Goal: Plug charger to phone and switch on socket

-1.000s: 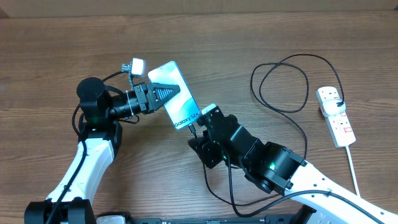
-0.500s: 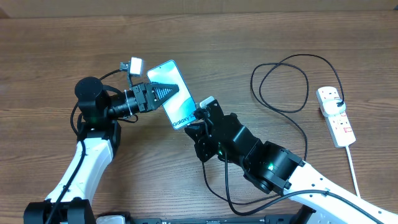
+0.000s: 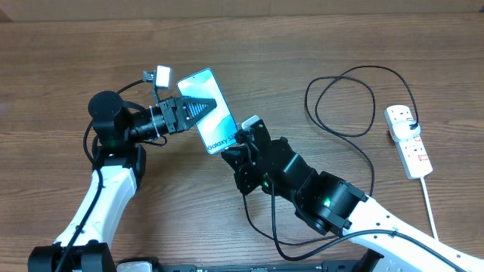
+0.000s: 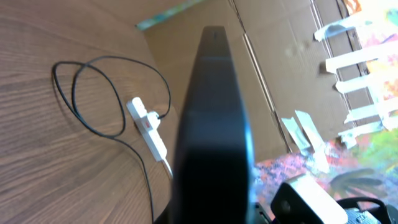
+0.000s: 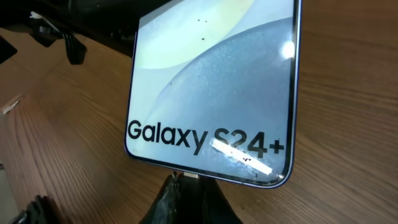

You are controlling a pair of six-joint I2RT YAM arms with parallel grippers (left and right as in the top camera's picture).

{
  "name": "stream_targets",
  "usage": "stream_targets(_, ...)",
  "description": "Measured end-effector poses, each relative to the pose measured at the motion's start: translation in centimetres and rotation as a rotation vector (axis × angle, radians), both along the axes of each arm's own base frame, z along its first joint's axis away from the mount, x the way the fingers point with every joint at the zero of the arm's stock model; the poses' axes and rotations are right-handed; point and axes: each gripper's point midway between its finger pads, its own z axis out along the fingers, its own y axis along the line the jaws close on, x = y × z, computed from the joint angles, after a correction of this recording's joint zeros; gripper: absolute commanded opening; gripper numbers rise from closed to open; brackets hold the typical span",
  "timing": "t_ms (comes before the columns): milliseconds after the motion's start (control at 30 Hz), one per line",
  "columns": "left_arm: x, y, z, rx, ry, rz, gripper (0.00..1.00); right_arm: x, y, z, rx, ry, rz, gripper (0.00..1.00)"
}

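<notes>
Since a second ago the right gripper (image 3: 243, 144) has travelled up and to the left, closing the gap to the near end of the Galaxy phone (image 3: 215, 130), and its jaws have gone from partly apart to pinched narrow. Meanwhile the phone has shifted a little to the left and farther from us.

We see the left gripper (image 3: 210, 106) clamped tight on the phone, holding it above the worktop (image 3: 76, 45) left of centre. The right gripper is pinched on the connector tip (image 5: 186, 179) of the charger cable (image 3: 374, 106). Seen from the right wrist, that tip touches the phone's lower edge just under the "Galaxy S24+" lettering. We cannot tell whether it is seated in the port or only resting against it.

From the right gripper the cable runs along the worktop and out in loose loops to the right. It ends at the white power strip (image 3: 408, 141), which lies at the far right with nothing near it. A plug appears to sit in the middle of the strip, though it is too small for us to be sure.

We judge the task to be about halfway. The phone is held, the connector is grasped and brought to the port, and the plugging is either just finishing or not yet finished. Switching on the power strip is still to do, and we cannot read how its switches are set.
</notes>
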Motion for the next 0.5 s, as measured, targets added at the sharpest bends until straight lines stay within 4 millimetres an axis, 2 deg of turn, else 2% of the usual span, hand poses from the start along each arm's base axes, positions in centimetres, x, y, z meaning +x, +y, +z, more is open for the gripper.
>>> stream_targets(100,-0.6,-0.4,-0.1,0.003,-0.006,-0.033,0.04,-0.6,-0.1,-0.6,-0.019,0.027,0.016,0.17)
stream_targets(233,-1.4,-1.2,-0.4,0.004,-0.003,-0.077,0.04,-1.6,-0.3,-1.4,-0.044,0.087,0.04,0.48)
stream_targets(300,-1.5,-1.3,-0.5,0.005,-0.009,-0.084,0.04,-2.3,-0.6,-1.9,-0.055,0.127,0.05,0.54)
stream_targets(400,-1.6,-1.3,-0.5,0.005,-0.012,-0.086,0.04,-3.3,-0.9,-2.5,-0.063,0.187,0.065,0.53)
stream_targets(500,-1.6,-1.3,-0.5,0.006,-0.012,-0.086,0.04,-4.2,-1.2,-3.1,-0.074,0.24,0.071,0.43)
